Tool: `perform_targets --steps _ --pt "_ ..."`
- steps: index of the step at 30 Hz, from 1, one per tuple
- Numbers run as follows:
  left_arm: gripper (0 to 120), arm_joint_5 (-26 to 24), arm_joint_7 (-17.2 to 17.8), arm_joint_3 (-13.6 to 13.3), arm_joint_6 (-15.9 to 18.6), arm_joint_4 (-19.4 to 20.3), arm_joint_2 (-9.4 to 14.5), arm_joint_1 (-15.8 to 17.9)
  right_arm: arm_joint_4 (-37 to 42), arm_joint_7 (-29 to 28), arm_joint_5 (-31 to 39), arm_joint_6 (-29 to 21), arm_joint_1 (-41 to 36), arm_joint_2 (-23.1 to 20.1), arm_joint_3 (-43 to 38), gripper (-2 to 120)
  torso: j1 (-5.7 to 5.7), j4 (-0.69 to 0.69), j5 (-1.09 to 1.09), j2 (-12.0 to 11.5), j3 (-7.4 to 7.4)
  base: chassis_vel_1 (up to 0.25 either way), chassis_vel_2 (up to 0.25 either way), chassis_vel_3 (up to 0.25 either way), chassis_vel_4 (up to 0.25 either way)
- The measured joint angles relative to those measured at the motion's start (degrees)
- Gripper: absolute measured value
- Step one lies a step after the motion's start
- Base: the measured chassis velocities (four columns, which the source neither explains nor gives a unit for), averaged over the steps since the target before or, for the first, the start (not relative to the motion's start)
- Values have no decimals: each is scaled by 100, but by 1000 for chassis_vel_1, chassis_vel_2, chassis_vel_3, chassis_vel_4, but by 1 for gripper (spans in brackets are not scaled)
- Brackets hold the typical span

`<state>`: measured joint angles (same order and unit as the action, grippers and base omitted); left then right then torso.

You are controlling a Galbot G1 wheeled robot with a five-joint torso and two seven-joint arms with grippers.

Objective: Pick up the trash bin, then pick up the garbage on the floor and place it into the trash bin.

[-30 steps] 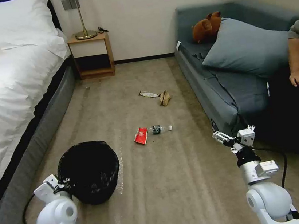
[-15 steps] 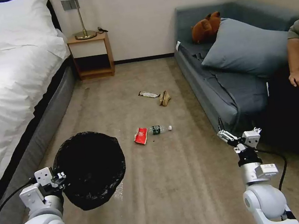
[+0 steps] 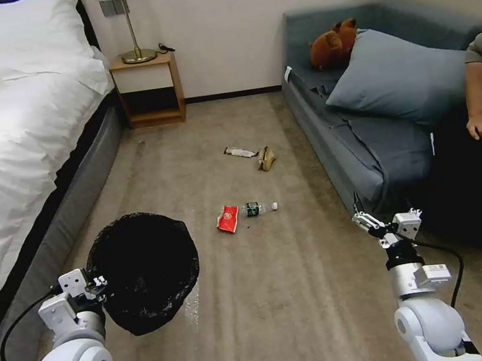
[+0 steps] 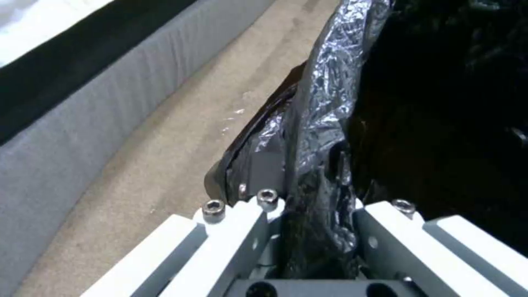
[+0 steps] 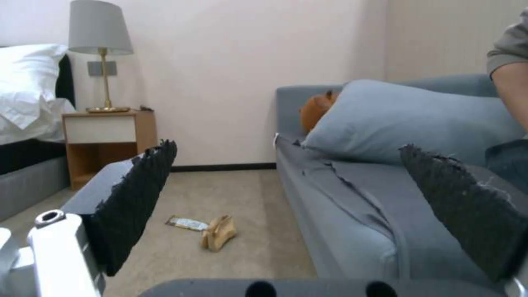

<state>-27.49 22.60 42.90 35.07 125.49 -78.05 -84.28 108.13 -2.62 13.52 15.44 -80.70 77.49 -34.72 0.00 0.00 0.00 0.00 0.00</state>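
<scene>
The trash bin (image 3: 143, 270), lined with a crinkly black bag, hangs tilted just above the carpet at lower left, its mouth facing up. My left gripper (image 3: 98, 285) is shut on its near rim; the left wrist view shows the gripper (image 4: 308, 202) clamping the bag-covered rim of the bin (image 4: 440, 103). The garbage lies ahead: a red-and-white packet (image 3: 228, 218) beside a small bottle (image 3: 258, 208), and farther off a bar wrapper (image 3: 239, 152) and crumpled tan paper (image 3: 266, 157). My right gripper (image 3: 385, 222) stands open and empty by the sofa front.
A white bed (image 3: 5, 146) runs along the left. A nightstand (image 3: 149, 89) with a lamp stands at the back wall. The blue sofa (image 3: 367, 146) on the right carries a cushion and a teddy bear (image 3: 332, 44); a person sits at its near end.
The left gripper has lifted the trash bin off the carpet and tipped its mouth upward. The right arm has drawn back slightly, still open.
</scene>
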Motion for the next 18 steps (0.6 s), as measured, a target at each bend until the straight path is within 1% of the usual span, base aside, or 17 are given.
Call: perform_targets --steps 13,18 --pt "1 45 -66 28 -98 -65 -45 -25 -85 58 -11 26 -31 30 42 100 0 0 0 0 0 0 0 0 0" --pt "1 -46 -61 -1 -67 78 -72 -40 -86 94 -4 79 -81 43 18 100 0 0 0 0 0 -13 13 6 -9"
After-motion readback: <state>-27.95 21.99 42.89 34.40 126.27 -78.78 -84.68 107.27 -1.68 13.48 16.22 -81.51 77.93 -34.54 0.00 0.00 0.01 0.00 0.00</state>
